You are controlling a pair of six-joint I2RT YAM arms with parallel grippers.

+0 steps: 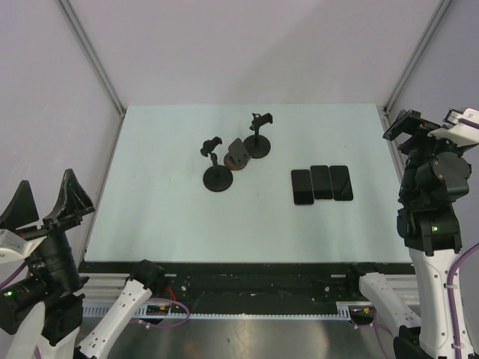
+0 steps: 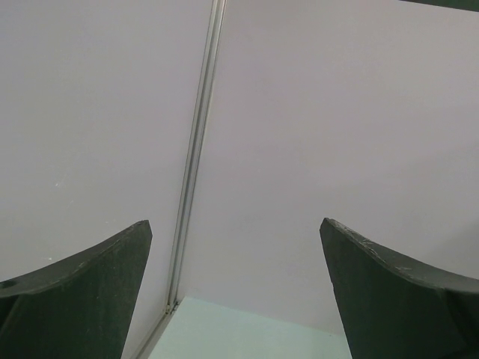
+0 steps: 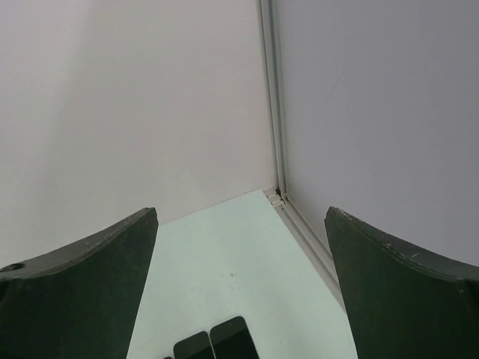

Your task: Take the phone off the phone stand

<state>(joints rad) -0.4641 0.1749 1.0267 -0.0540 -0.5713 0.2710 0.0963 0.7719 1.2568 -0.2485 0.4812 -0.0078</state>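
Observation:
Three black phones [image 1: 322,182] lie flat side by side on the pale green table [image 1: 165,224], right of centre. Two black clamp stands [image 1: 218,176] [image 1: 257,142] stand mid-table with bare clamps. Between them is a smaller grey-brown stand [image 1: 238,154]; I cannot tell if a phone leans on it. My left gripper [image 1: 45,202] is open and empty, off the table's near left corner; its wrist view [image 2: 235,224] shows only wall and table edge. My right gripper [image 1: 434,123] is open and empty, raised at the right edge; its wrist view [image 3: 241,212] shows two phone tops [image 3: 232,340].
White walls with metal corner posts [image 1: 90,52] [image 1: 419,52] enclose the table on three sides. A black rail [image 1: 247,271] runs along the near edge by the arm bases.

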